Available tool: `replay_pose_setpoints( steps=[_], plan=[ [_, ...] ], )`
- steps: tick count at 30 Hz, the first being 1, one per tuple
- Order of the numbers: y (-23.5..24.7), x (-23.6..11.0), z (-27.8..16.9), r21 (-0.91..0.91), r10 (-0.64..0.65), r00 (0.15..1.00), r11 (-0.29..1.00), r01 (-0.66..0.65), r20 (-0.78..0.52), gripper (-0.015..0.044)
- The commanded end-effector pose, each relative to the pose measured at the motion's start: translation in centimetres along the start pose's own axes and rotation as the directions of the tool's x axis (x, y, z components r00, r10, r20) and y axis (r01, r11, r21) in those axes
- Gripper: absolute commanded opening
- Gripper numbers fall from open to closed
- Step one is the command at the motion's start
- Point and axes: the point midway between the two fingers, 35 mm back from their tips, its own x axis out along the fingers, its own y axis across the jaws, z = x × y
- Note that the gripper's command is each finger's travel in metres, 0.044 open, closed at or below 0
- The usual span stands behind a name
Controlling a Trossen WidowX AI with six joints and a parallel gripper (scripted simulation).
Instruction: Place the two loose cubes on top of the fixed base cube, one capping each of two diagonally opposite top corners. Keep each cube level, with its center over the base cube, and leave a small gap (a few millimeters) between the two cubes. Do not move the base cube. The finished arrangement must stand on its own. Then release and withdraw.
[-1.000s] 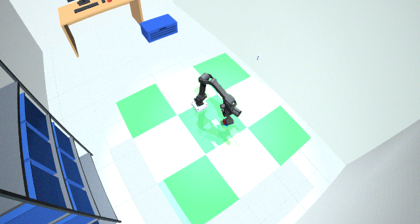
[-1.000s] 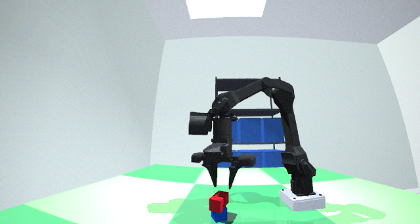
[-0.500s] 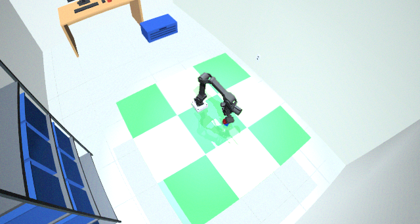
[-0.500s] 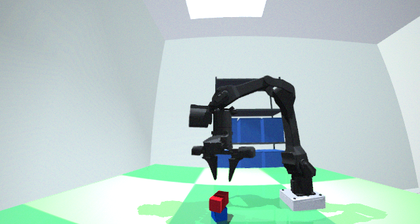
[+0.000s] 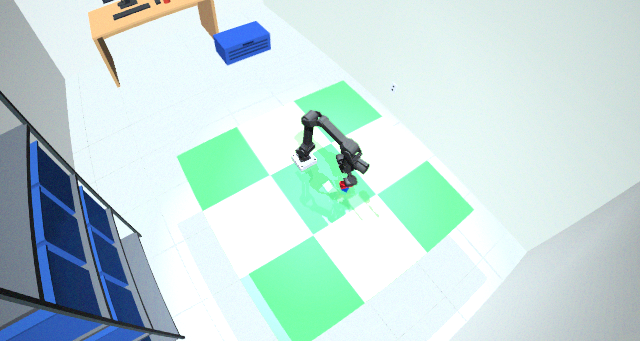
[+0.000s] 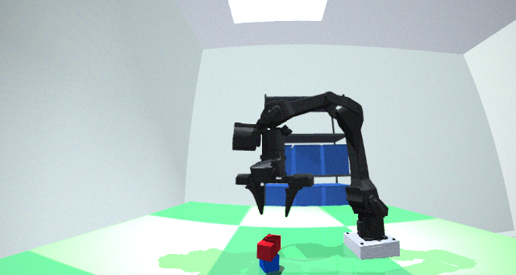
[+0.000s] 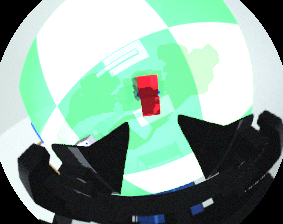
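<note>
Two red cubes (image 6: pixel 272 239) (image 6: pixel 264 250) sit on top of the blue base cube (image 6: pixel 269 264), which stands on the checkered floor. In the wrist view they show as two red blocks (image 7: pixel 146 86) (image 7: pixel 150 106) right next to each other; any gap between them is too small to see. In the top view the red cubes (image 5: pixel 343 184) and the base cube (image 5: pixel 345 190) are tiny. My gripper (image 6: pixel 274 213) (image 7: pixel 153 121) is open and empty. It hangs well above the stack, with both fingertips clear of the cubes.
The arm's white base plate (image 6: pixel 372 244) (image 5: pixel 305 162) stands on the floor beside the stack. A blue shelf rack (image 6: pixel 314 162) stands behind the arm. A desk (image 5: pixel 150 16) and a blue crate (image 5: pixel 242 42) are far off.
</note>
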Motion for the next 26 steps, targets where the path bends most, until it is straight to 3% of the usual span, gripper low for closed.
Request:
replay_pose_setpoints(
  steps=[1,8,18,26],
  plan=[
    [-0.1,-0.6,0.1,0.001,-0.006,1.0,1.0,0.006,0.003,0.0389],
    [0.4,-0.5,0.8,-0.001,0.0,1.0,1.0,0.0,0.002,0.04],
    [8.3,-0.8,10.8,0.0,0.007,1.0,1.0,-0.007,0.01,0.04],
    [8.5,-0.8,11.0,0.0,0.007,1.0,1.0,-0.007,0.01,0.04]
  ],
)
